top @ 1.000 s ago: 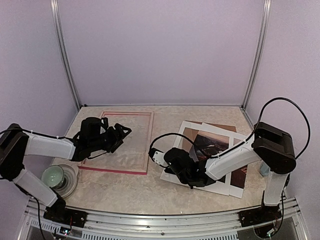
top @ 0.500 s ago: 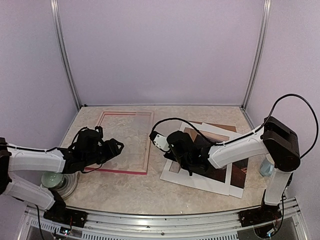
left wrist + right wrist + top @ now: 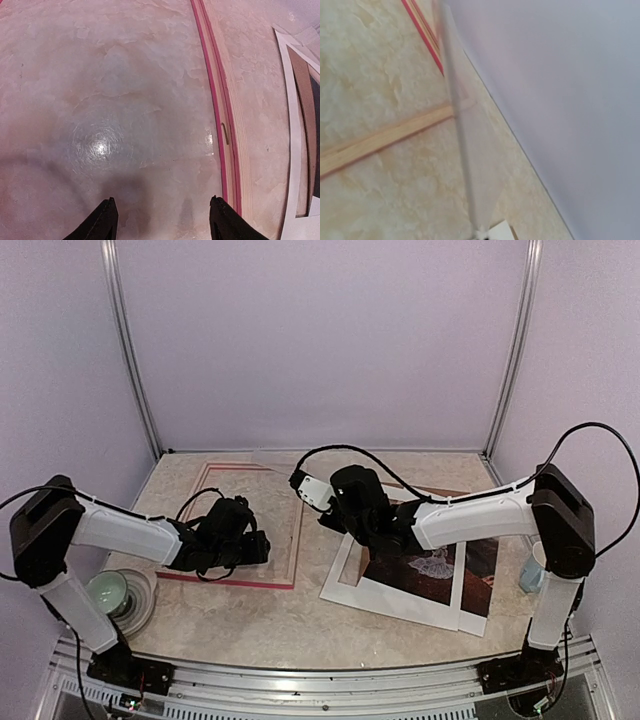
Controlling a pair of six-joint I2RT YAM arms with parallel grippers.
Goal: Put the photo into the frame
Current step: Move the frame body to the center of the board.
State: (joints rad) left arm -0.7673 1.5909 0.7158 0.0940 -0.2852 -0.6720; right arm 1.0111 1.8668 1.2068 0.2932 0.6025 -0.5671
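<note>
The right claw (image 3: 352,505) is pressed together, apparently pinching a clear sheet (image 3: 470,165) that is held up off the frame (image 3: 296,530), probably to free its opening. The left claw (image 3: 162,222) is held spread, empty, over the frame's interior. The photo (image 3: 440,565) is located on the mat (image 3: 400,602), just right of the frame.

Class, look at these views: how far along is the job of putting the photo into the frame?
Done: the frame lies flat on the table. In hand: the right end effector is shut on a raised clear sheet; the left end effector hovers open over the frame's inside. Left: the photo lies on the white mat, not yet in the frame.
</note>
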